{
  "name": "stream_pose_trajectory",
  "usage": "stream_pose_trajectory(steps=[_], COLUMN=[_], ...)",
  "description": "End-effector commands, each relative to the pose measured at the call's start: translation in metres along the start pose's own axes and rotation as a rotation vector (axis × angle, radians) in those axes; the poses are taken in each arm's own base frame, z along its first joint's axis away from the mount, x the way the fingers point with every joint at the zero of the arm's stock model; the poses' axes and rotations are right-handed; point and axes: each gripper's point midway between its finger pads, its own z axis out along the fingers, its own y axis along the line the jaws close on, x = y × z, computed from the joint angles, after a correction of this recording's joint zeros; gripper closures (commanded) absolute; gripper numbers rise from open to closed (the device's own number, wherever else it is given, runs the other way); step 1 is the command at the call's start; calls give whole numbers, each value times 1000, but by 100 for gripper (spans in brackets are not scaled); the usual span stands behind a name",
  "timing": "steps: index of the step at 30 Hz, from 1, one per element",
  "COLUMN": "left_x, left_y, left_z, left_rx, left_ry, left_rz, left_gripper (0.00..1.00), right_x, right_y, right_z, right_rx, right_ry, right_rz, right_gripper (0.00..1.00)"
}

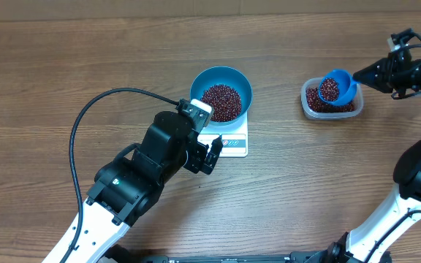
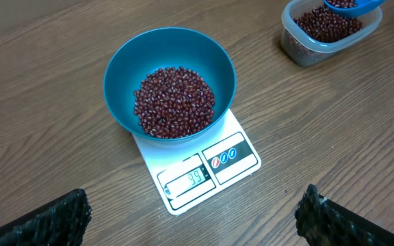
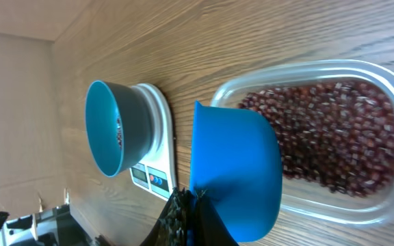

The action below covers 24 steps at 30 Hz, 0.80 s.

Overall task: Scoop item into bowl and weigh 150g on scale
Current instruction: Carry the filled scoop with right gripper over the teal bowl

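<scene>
The left hand (image 1: 209,152) is held wide, its 2 fingers (image 2: 53,222) spread apart with nothing between them, hovering well above the wooden surface (image 1: 64,58). Directly ahead of this hand the white scale (image 2: 231,157) is seen, its display (image 2: 187,181) turned toward the hand and appearing to read 39. The round blue bowl (image 2: 169,55) is set on the scale, just beyond the display from the hand, and a heap of dark red-brown beans (image 2: 175,102) is spread over its bottom.

The right hand (image 1: 371,73) is clamped narrowly on the handle of a small blue scoop (image 1: 335,86), which is carried straight out from its fingertips. The scoop is loaded with beans and is held over the clear plastic container (image 1: 307,102), directly below the front of the hand. More beans are lying in that container. Whether the scoop is touching the beans beneath it cannot be told. From the right hand, the bowl and scale are found well apart, further out past the container on the same surface
</scene>
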Motion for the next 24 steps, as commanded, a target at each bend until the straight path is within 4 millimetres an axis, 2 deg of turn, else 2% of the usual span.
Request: stream_pose_trajectory(steps=[1,8,16,24], left_x=[-2,-2,-2,-2], left_y=[0,0,0,0], left_z=[-3,-3,-3,-3], left_rx=[6,6,6,6], left_ry=[-12,-12,-12,-12], left_rz=[5,5,5,5], left_gripper=[1,0,0,0], right_x=[-7,0,21,36], right_y=[46,88,142,183], right_z=[-6,16,60,96], right_rx=[-47,-91,-158,-195], right_ry=[-38,10,109,159], right_rz=[-111,-199,-322,-461], right_gripper=[96,96,96,96])
